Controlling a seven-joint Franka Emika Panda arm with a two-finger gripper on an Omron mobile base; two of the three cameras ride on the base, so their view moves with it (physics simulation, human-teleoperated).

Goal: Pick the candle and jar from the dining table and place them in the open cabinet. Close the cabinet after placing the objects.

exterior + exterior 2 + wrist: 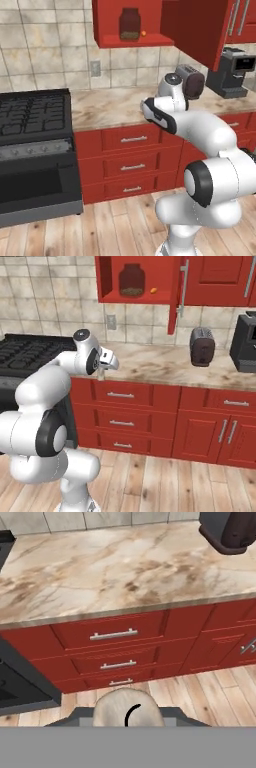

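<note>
While the white arm is folding in front of the red drawers (122, 406), the tool (102, 372) is clamping its jaws narrowly on the candle (127, 709). In the hand view the pale, round-topped cylinder is sitting upright between the two dark fingertips (80, 716), touching both. In the right base view it is showing as a small pale stub under the tool, which is hanging level with the front edge of the counter (150, 363), near the end beside the stove (25, 353).

The marble counter is running along the tiled wall over the drawers. The black stove is standing at its left end. The cabinet (135, 299) is hanging on the wall well above the tool and off to its right in the right base view. Its door (200, 25) is standing wide open, swung out over the counter on the right side of the opening. A dark coffee machine (245, 341) is sitting at the far right of the counter, and a dark toaster (202, 346) is standing just beside it, under the closed upper doors. Inside the cabinet, the jar (132, 279) is standing upright at the middle of the shelf, with a tiny orange object (153, 290) lying near it on the right.
</note>
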